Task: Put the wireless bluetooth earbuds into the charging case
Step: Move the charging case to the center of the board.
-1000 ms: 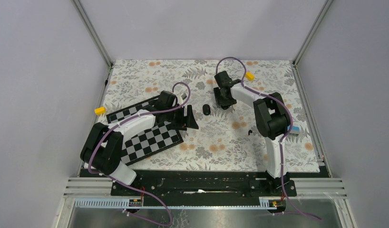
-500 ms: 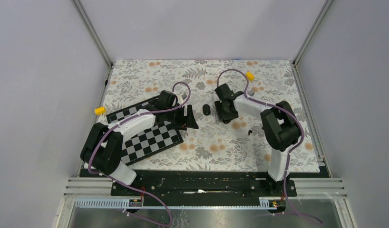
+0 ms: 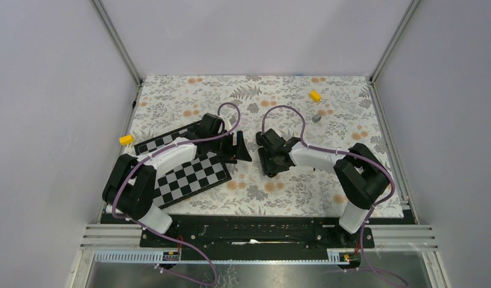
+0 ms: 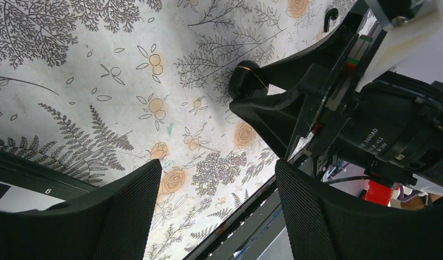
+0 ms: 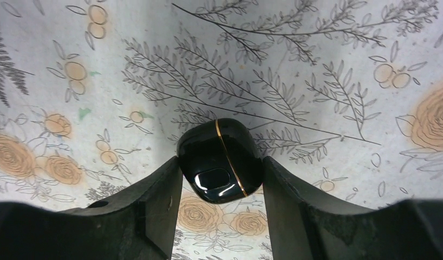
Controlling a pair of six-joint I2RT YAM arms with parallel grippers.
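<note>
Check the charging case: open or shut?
Shut. In the right wrist view the charging case shows both halves meeting along a thin gold seam, with no gap and no interior visible.

One charging case (image 5: 219, 162) – two yellow blocks (image 3: 315, 95) (image 3: 126, 139) – one grey piece (image 3: 317, 118).

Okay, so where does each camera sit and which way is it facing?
Top external: above, behind the bases, looking down at the table; both arms, left gripper and right gripper.
Left wrist: on the left arm, looking past its open fingers at the right gripper.
Right wrist: looking down between its fingers at the charging case.
Shared: both wrist views show the charging case between the right gripper's fingers.
</note>
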